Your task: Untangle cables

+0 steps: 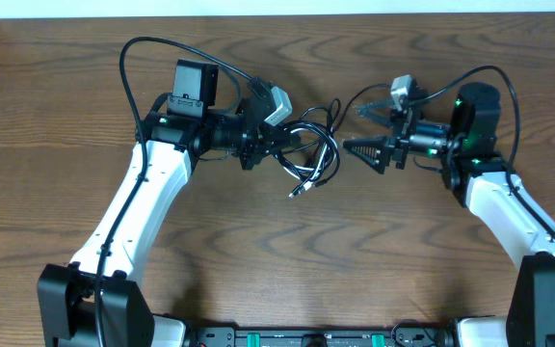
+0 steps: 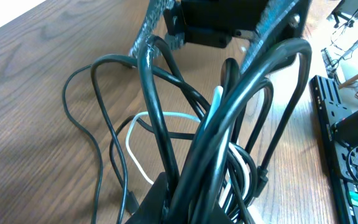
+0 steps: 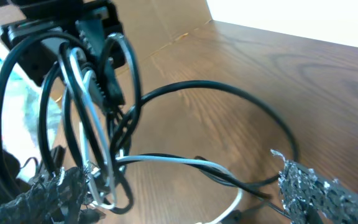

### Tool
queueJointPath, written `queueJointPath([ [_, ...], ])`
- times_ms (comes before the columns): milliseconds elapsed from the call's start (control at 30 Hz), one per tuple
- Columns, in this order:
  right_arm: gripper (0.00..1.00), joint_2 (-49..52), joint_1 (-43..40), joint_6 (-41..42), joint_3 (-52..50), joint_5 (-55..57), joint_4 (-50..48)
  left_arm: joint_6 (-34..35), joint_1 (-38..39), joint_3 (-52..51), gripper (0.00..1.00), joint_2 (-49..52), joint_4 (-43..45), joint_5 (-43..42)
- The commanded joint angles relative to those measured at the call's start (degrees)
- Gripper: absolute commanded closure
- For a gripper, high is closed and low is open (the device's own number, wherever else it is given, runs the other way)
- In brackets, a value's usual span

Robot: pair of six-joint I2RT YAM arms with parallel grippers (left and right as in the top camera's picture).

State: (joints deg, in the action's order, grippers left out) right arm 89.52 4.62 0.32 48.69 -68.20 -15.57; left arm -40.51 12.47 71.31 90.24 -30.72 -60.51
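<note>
The cables [image 1: 311, 154] form one tangled bundle of loops at the middle of the surface [image 1: 277, 251], between the two arms. The overhead view shows mostly black loops. One plug end [image 1: 297, 191] sticks out at the lower left of the bundle, toward the near edge.

The left claw [image 1: 263, 145] meets the bundle on its left side and is closed on the cables. The left wrist view confirms this: several black strands and a white cord [image 2: 135, 121] run together into the claw at the bottom of the picture. A thin black cord [image 2: 79, 112] trails in loose curves over the wood. The white cord is visible from overhead and in the wrist views.

The right claw [image 1: 362, 130] stands just right of the bundle, pointing at it, jaws spread wide and gripping nothing. In the right wrist view its rough-coated fingers [image 3: 319, 193] sit at either lower corner. The white cord [image 3: 185, 163] and a broad black loop [image 3: 229, 90] cross the gap between them. Whether any strand touches the left-hand finger cannot be told. The same view shows the bundle rising in upright loops to the left claw [image 3: 86, 37].
</note>
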Motion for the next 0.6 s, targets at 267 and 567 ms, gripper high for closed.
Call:
queueJointPath([
  [267,0.12,-0.3,8.4,-2.1,0.3,3.8,0.3,0.5,-0.2,0.4,0.92,-0.2,0.4,-6.6],
  [567,0.79,-0.4,8.6,-3.6,0.3,7.2,0.4,0.5,-0.2,0.4,0.92,-0.2,-1.0,-1.5],
])
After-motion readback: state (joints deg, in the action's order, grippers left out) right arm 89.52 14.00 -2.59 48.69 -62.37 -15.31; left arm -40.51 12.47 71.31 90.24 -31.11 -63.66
